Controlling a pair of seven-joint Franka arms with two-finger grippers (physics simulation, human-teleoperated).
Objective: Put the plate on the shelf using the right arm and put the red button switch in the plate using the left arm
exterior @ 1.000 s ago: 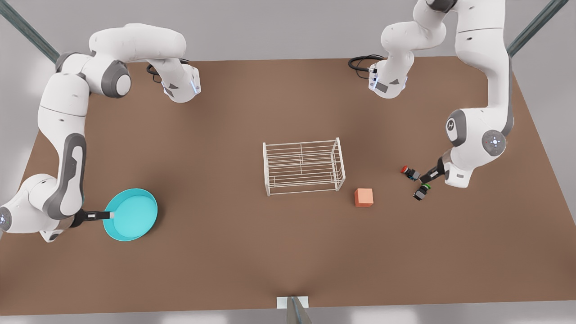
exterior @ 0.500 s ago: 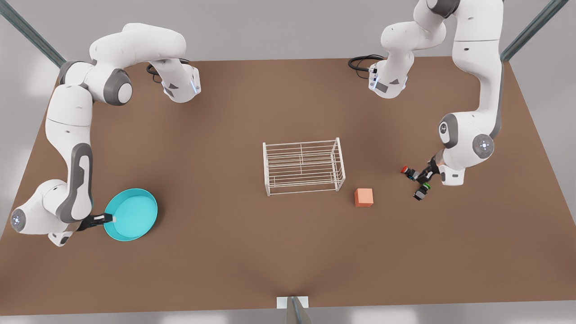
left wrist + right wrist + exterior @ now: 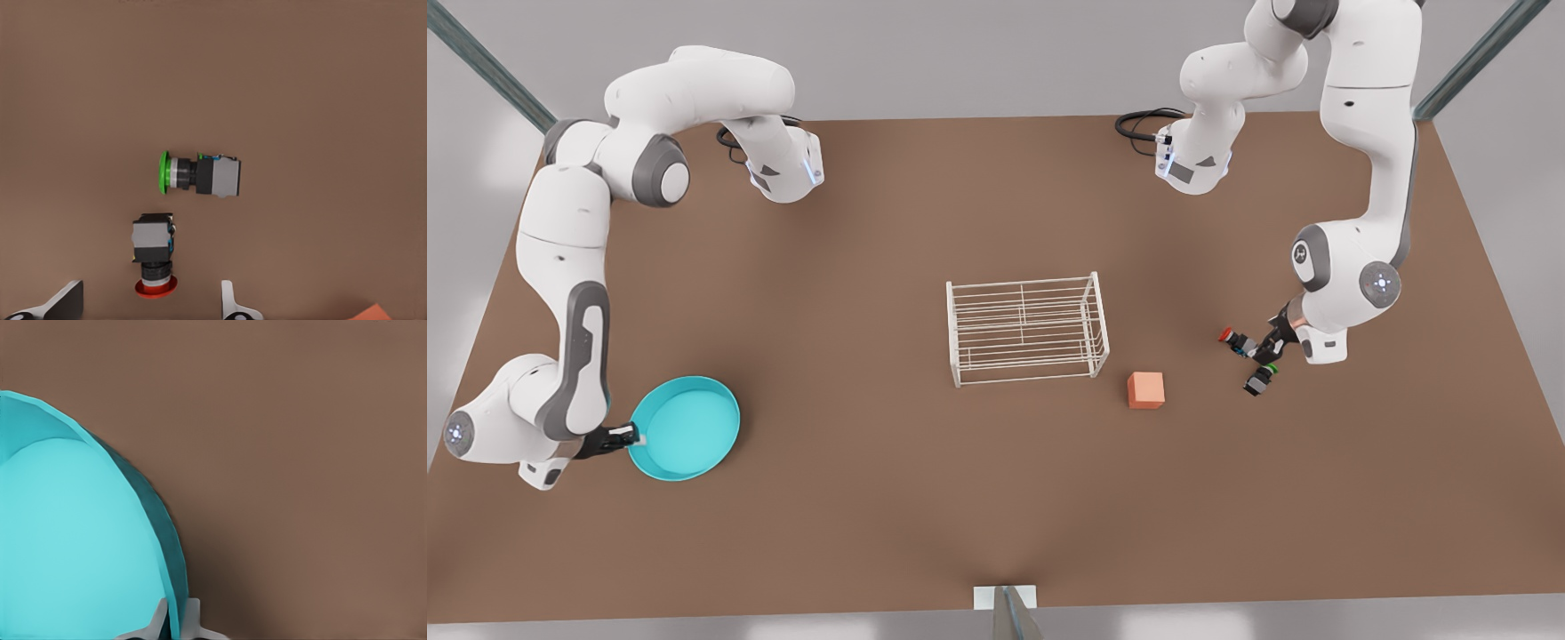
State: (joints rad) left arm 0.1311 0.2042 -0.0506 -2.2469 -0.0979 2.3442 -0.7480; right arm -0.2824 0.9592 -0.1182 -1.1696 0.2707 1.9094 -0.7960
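The turquoise plate (image 3: 689,428) (image 3: 73,540) lies on the table at the front view's left. My right gripper (image 3: 633,436) (image 3: 177,623) is shut on its rim, one finger inside and one outside. The white wire shelf (image 3: 1027,329) stands at the table's middle with nothing on it. At the front view's right the red button switch (image 3: 1236,340) (image 3: 153,250) lies on its side. My left gripper (image 3: 1264,345) (image 3: 148,301) hovers over it, open, with its fingertips (image 3: 67,300) on either side of the red cap.
A green-capped switch (image 3: 1261,378) (image 3: 200,175) lies right beside the red one. An orange cube (image 3: 1145,389) sits between the switches and the shelf. Both arm bases stand at the table's far edge.
My right gripper has drawn back to the plate's rim and shut on it; the plate has shifted slightly. My left arm has edged closer over the switches.
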